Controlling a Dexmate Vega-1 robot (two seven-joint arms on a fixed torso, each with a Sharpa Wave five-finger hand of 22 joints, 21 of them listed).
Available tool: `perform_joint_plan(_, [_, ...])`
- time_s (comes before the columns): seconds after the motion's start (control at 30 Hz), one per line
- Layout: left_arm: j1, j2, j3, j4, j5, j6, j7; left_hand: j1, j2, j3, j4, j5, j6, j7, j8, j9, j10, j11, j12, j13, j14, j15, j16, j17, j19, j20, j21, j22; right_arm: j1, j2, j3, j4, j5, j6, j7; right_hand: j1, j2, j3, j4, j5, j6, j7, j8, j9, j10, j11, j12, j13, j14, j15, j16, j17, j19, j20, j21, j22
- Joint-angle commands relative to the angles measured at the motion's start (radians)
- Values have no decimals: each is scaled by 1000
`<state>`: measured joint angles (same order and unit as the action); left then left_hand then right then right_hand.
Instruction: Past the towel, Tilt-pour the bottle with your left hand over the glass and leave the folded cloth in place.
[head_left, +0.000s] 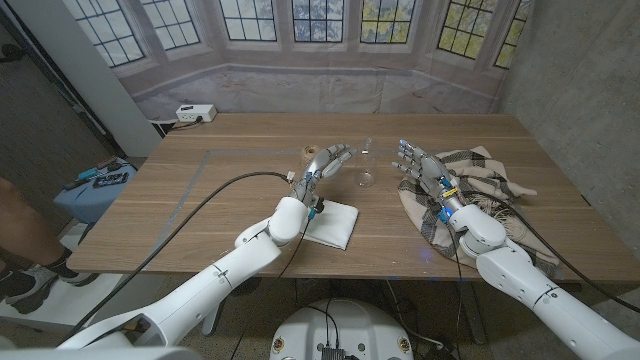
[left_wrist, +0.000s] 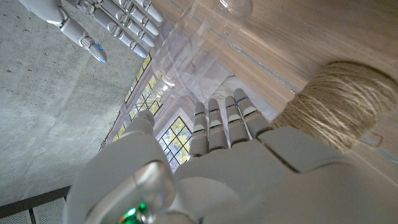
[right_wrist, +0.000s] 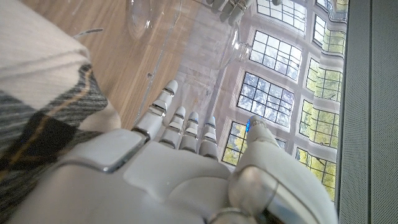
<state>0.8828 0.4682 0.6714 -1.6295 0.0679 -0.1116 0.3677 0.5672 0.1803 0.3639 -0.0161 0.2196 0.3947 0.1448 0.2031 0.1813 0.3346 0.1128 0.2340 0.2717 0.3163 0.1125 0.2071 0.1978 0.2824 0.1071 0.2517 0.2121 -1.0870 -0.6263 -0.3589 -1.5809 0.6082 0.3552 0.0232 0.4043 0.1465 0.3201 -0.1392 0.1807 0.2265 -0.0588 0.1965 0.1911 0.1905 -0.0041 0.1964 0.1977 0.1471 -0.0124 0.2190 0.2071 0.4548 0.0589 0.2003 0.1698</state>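
currently my left hand (head_left: 322, 164) reaches past the folded cloth (head_left: 333, 223), fingers (left_wrist: 219, 121) released and straight beside the roll of twine. just right of it stands the glass (head_left: 366, 165), bare worktop (head_left: 230, 170) around. my right hand (head_left: 418, 165) hovers released over the plaid towel (head_left: 480, 180). i read no labels.

It looks like a test room made to look like a home, since past the hands a wrinkled printed sheet (head_left: 300, 60) with a picture of windows hangs behind the wooden table (head_left: 230, 165), next to a bare grey wall (head_left: 580, 70), with a power strip (head_left: 196, 114).
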Motion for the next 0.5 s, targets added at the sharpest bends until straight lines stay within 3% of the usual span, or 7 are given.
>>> perform_joint_plan(0.03, [60,25,-26,-63,-40,-17,-22,-2,12,9,6,6,4,3,-2,3,15,0,6,0,11,1,6,5,2,-6,6,2,2,5,-11,-13,-17,-6,-14,12,2,2,-1,7,-1,8,-2,-1,6,0,3,2,4,3,2,1,4,7,-4,5])
perform_joint_plan(0.33, [104,46,-47,-114,-74,-14,-39,-4,24,29,15,15,9,10,-3,3,17,5,5,-3,15,1,6,4,4,-3,8,3,6,9,-20,-16,-27,-8,-18,13,2,3,-1,7,-2,16,-2,-1,6,0,3,2,4,2,2,1,4,4,-4,5])
perform_joint_plan(0.5, [122,49,-53,-132,-82,-21,-39,18,33,85,11,51,15,10,-6,3,18,9,2,-8,16,2,3,2,2,-5,11,4,6,9,-22,-19,-29,-11,-21,13,1,3,-1,7,-3,20,-2,-1,6,-1,3,2,5,2,3,1,2,-1,-5,5])
